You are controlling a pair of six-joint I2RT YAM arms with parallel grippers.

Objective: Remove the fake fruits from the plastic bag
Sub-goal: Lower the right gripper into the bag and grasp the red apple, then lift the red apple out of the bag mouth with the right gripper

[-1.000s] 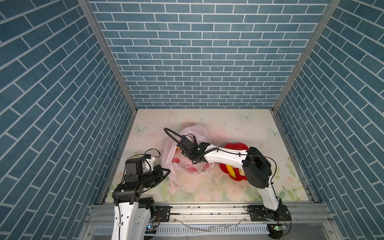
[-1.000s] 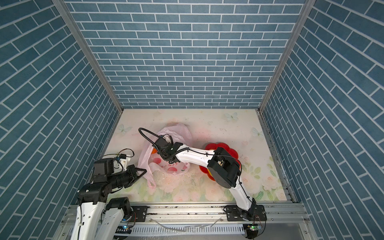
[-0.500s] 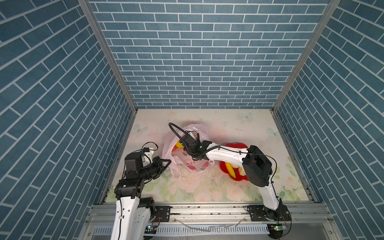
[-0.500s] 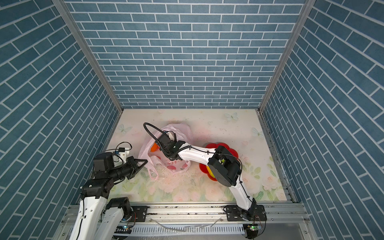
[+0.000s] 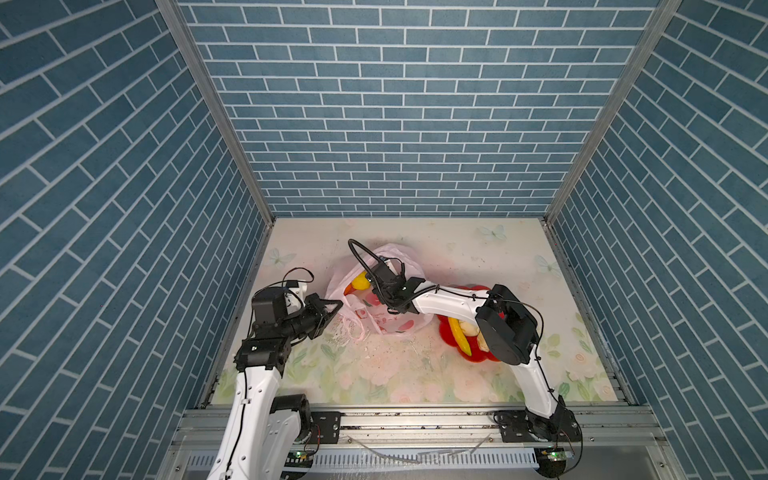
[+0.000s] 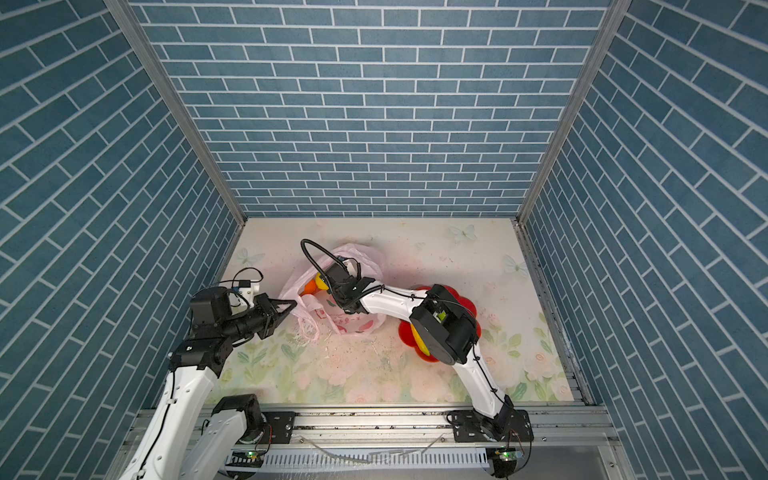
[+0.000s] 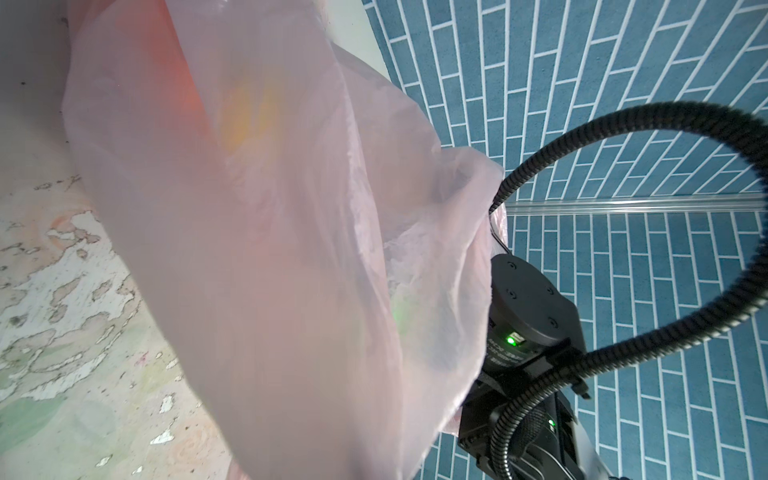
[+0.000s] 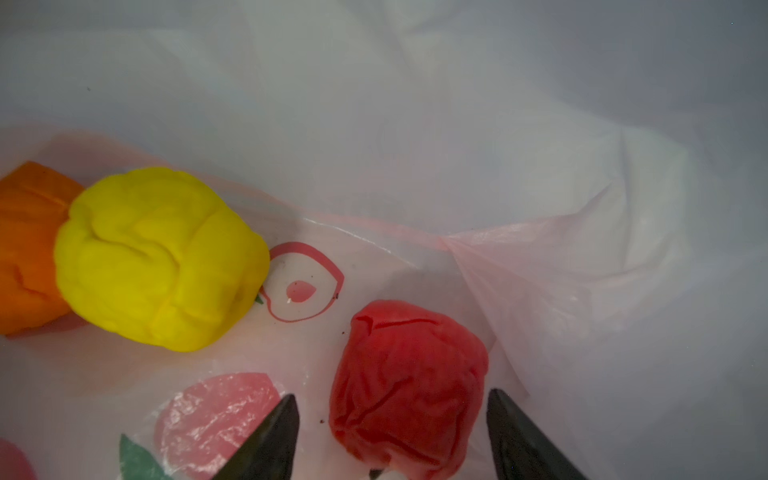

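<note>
The thin, translucent pink plastic bag (image 5: 392, 326) (image 6: 357, 326), printed with red fruit pictures, lies crumpled on the floral-printed table (image 5: 374, 374) left of centre in both top views.

Left gripper (image 5: 338, 304) (image 6: 293, 305): jaws fully closed, pinching the bag's film at its left edge. In the left wrist view, the film (image 7: 270, 249) hangs across most of the frame.

Right gripper (image 8: 390, 395): inserted into the bag mouth, jaws spread wide. In the right wrist view, the two black fingers (image 8: 270, 440) flank the wrinkled, soft red fruit (image 8: 409, 382). A gap shows between one finger and the fruit; contact at the other finger cannot be determined. The fruit rests on the bag's lower film.

Also inside the bag: a lumpy yellow fruit (image 8: 162, 257) (image 5: 360, 282) (image 6: 320, 281), touching an orange fruit (image 8: 25, 249) (image 6: 311, 286) behind it. Both lie apart from the red fruit.

The red flower-shaped plate (image 5: 446, 332) (image 6: 405, 332) sits just beside the bag on the right, partly hidden under the right arm. A yellow banana (image 5: 459, 336) and a cream ball (image 5: 471, 328) lie on it.
</note>
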